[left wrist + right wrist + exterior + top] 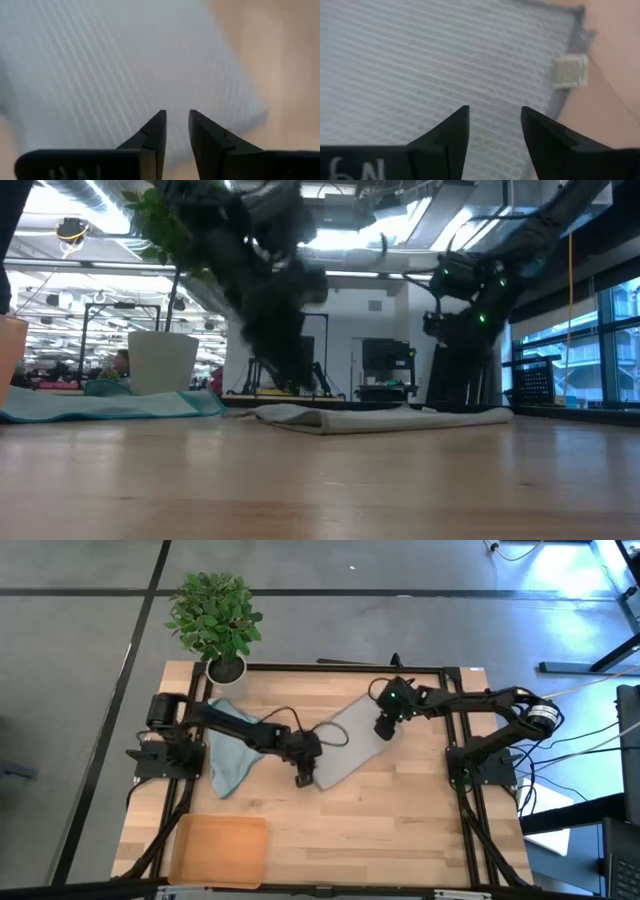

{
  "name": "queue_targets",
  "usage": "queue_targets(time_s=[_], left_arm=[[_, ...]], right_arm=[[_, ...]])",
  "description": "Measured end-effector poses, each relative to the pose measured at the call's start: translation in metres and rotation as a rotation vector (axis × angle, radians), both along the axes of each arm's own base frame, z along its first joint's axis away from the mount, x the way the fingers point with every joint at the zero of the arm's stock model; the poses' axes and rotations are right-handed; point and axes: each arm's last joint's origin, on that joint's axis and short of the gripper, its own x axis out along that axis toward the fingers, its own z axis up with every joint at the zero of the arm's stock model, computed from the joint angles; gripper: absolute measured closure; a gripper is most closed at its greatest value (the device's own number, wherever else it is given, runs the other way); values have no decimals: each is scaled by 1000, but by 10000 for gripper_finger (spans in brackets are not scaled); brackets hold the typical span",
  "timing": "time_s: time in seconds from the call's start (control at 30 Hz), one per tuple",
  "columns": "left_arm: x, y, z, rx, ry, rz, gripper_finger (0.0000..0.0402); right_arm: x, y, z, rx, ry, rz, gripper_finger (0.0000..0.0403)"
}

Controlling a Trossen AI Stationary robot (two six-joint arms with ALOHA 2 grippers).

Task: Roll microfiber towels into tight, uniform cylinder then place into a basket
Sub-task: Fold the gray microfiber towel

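A pale grey towel lies flat and slanted on the middle of the table, and it also shows in the low view. A smaller teal towel lies spread at the left, under my left arm. My left gripper hovers over the grey towel's near end. Its fingers stand a narrow gap apart with nothing between them. My right gripper stands open above the towel's far right part, near a corner with a small tag. The orange-tan basket sits at the near left.
A white pot with a green plant stands at the far left corner. A black frame runs along the table's edges. Bare wood lies between the grey towel and the near edge, to the right of the basket.
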Motion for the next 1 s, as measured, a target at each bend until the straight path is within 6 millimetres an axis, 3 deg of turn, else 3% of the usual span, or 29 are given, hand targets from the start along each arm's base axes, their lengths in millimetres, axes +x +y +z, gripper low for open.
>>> queue_targets(time_s=[0.1,0.2,0.4,0.7,1.0], left_arm=[[-2,13,20,82,-19,28,328],[-8,29,27,149,-6,88,328],[-14,55,10,150,108,174,328],[-7,50,-26,85,212,111,328],[1,28,-32,28,184,19,328]], right_arm=[[6,1,16,95,18,52,224],[3,8,18,253,38,87,224],[-10,17,-2,339,66,48,224],[-21,18,-22,227,116,-10,224],[-20,9,-23,142,54,-18,224]])
